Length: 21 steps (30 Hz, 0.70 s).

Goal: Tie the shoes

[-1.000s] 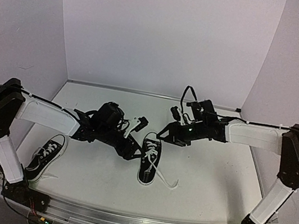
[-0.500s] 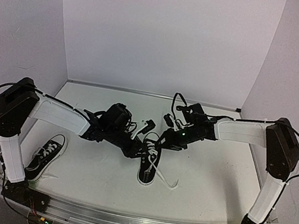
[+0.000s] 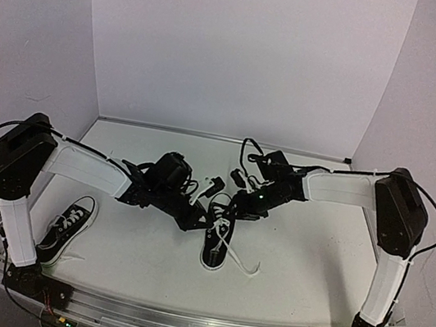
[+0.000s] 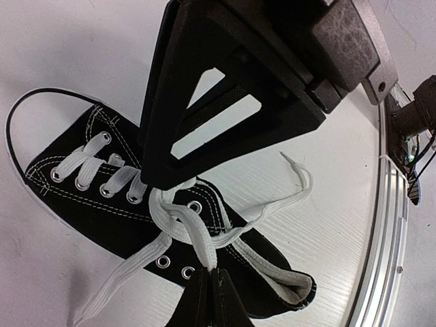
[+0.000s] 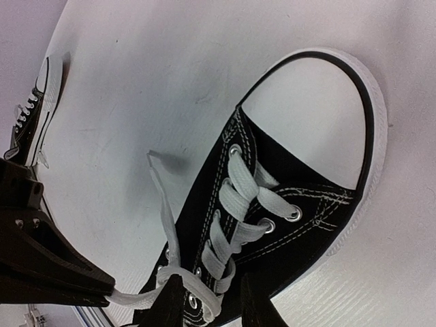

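Note:
One of the shoes (image 3: 216, 246) lies mid-table, a black low-top with a white toe cap and white laces (image 4: 197, 242) loosely crossed at the top eyelets. My left gripper (image 4: 208, 274) is shut on one lace strand just off the shoe's side. My right gripper (image 5: 212, 300) hovers over the same shoe (image 5: 293, 184) at its upper eyelets. Its jaws stand apart, with the crossed lace (image 5: 204, 293) lying between them. In the top view both grippers, left (image 3: 204, 211) and right (image 3: 232, 207), meet at the shoe's opening. The other shoe (image 3: 65, 229) lies at the near left.
A free lace end (image 3: 245, 264) trails on the white table (image 3: 310, 261) right of the central shoe. An aluminium rail (image 3: 192, 325) runs along the near edge. Purple walls close in the back and sides.
My left gripper has shut on the lace strand. My right arm has swung in toward the shoe, and its jaws have narrowed over the top eyelets.

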### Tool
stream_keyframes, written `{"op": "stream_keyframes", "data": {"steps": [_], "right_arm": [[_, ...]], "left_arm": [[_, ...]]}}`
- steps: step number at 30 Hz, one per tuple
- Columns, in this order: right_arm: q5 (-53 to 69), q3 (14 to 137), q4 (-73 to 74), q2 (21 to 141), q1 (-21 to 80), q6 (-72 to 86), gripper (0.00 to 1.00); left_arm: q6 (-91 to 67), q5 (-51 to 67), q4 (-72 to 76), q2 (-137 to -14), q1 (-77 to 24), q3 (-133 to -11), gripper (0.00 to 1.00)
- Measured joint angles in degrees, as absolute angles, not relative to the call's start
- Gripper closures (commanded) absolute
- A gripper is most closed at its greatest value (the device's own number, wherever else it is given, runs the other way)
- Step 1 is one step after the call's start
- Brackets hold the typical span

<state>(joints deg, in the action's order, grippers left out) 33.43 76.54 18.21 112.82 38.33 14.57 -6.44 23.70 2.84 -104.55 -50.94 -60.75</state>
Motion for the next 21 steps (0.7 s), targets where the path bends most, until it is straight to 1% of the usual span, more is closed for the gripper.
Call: {"op": "stream_keyframes", "data": {"steps": [4, 9, 11, 12, 15, 16, 21], "right_arm": [[33.45, 77.58, 18.89, 113.20, 38.70, 13.64, 0.74], [33.27, 78.19, 20.06, 113.64, 38.94, 12.74, 0.75], [33.13, 78.47, 20.57, 113.98, 39.03, 12.36, 0.79], [32.99, 78.61, 20.71, 114.19, 39.11, 12.20, 0.82], [32.55, 78.82, 21.22, 114.68, 39.22, 11.60, 0.96], [32.47, 78.85, 21.44, 114.76, 39.27, 11.74, 0.99], [32.26, 79.11, 21.90, 114.76, 39.42, 11.35, 1.00]], "left_arm": [[-6.42, 23.24, 2.80, -104.55, -50.94, -60.75, 1.00], [-6.44, 22.38, 2.42, -104.56, -50.94, -60.75, 1.00], [-6.44, 22.28, 2.42, -104.57, -50.94, -60.75, 1.00], [-6.44, 22.28, 2.41, -104.57, -50.94, -60.75, 1.00], [-6.42, 22.26, 2.39, -104.57, -50.94, -60.75, 1.00], [-6.42, 22.24, 2.39, -104.57, -50.94, -60.75, 1.00], [-6.43, 21.63, 2.36, -104.57, -50.94, -60.75, 1.00]]}}
